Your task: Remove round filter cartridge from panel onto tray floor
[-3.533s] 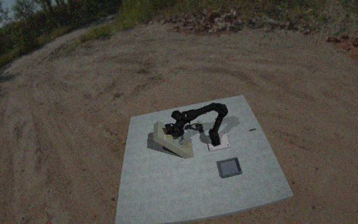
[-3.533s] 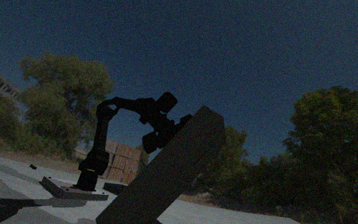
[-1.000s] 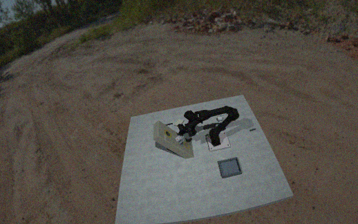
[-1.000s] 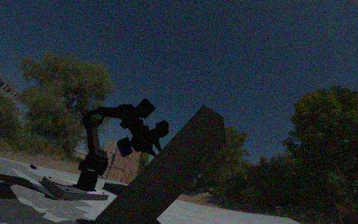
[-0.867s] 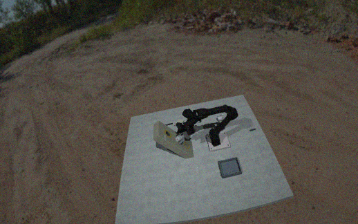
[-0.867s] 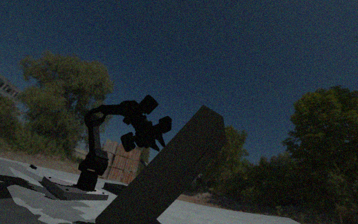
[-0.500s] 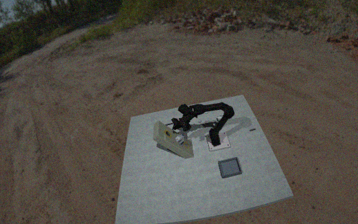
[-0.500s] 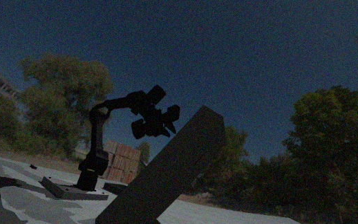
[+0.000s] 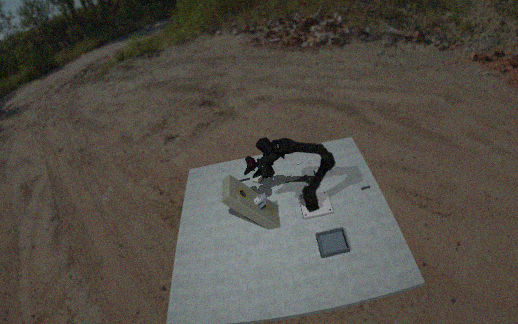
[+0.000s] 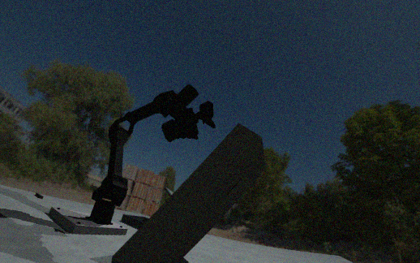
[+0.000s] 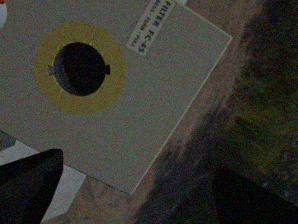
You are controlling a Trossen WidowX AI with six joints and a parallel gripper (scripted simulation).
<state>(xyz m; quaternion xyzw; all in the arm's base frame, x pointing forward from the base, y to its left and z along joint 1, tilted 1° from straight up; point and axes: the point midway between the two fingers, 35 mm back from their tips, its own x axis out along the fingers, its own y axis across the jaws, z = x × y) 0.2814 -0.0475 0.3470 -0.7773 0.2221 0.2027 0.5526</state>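
On the lower face of the sloped beige service panel (image 9: 231,197) lies the small pale round filter cartridge (image 9: 260,201), out of its yellow-ringed socket (image 11: 80,68). The black arm's jaws hang open above, gripping nothing. It could roll off onto the grey bench (image 9: 251,270), far from the dark square tray (image 9: 332,242).
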